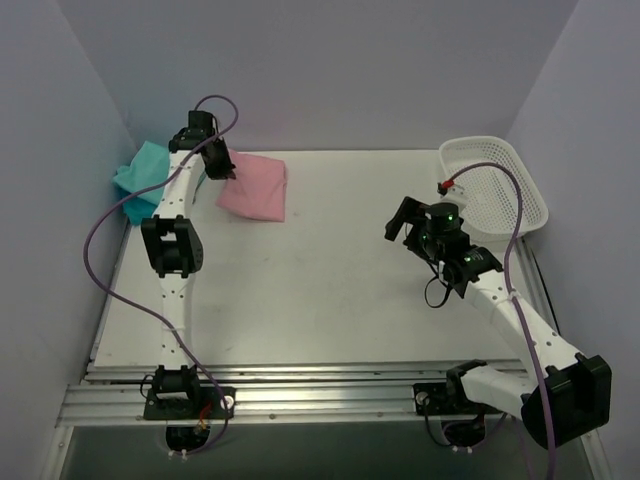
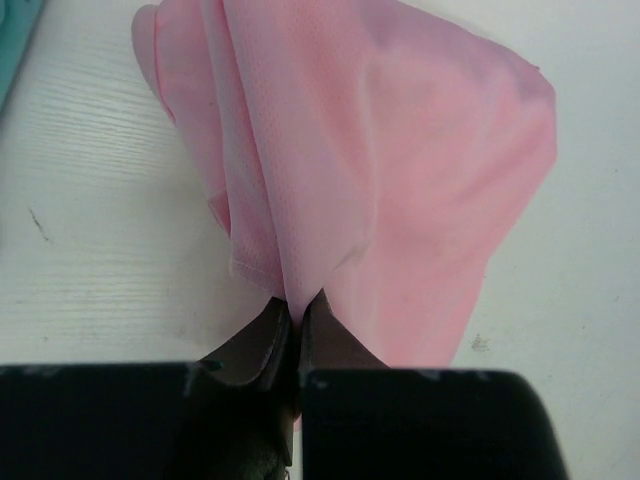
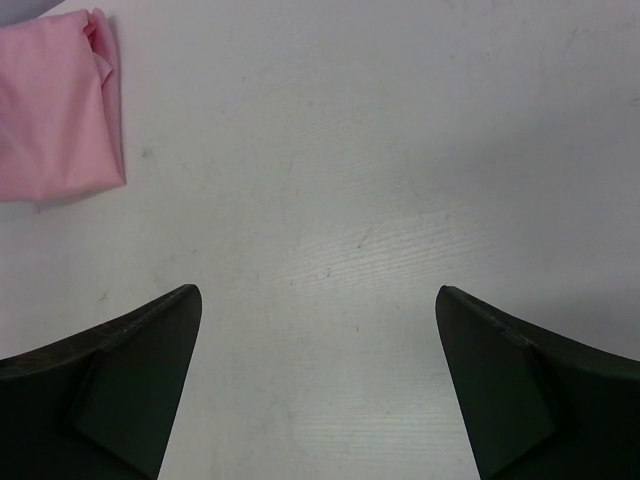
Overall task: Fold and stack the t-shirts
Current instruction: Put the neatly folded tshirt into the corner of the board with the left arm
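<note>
1. Pink shirt (image 1: 258, 188): lies folded into a compact block on the counter (image 1: 320, 290), close to the far edge and left of centre.
2. Teal shirt (image 1: 140, 180): sits bunched at the far left corner, just beside the pink shirt but not touching it. The heap may hold more than one garment; the top view is too coarse to tell.
3. Left jaws: closed tight on a gathered edge at the pink shirt's left side. The wrist view shows the cloth drawn up into a tent at the pinch point, while the rest rests on the counter.
4. Right jaws: spread wide and holding nothing. They hang over bare counter right of centre, well apart from both shirts and near the basket (image 1: 530, 195) at the far right corner.
5. Step in hand, as judged: the pink shirt's folding looks largely done. The pinch suits either a last fold-over or a lift toward the teal heap to begin the stack.
6. Teal shirt condition, as judged: not neatly folded, so it does not yet offer a flat base for stacking.
7. Next move calls for: a steady lift or drag from the pinch without shaking the layers loose. One gathered grip point lets the free side sag and open.
8. Recommendation: bring the right jaws across to hold the pink shirt's opposite edge, or to flatten the teal shirt, before any stacking.
</note>
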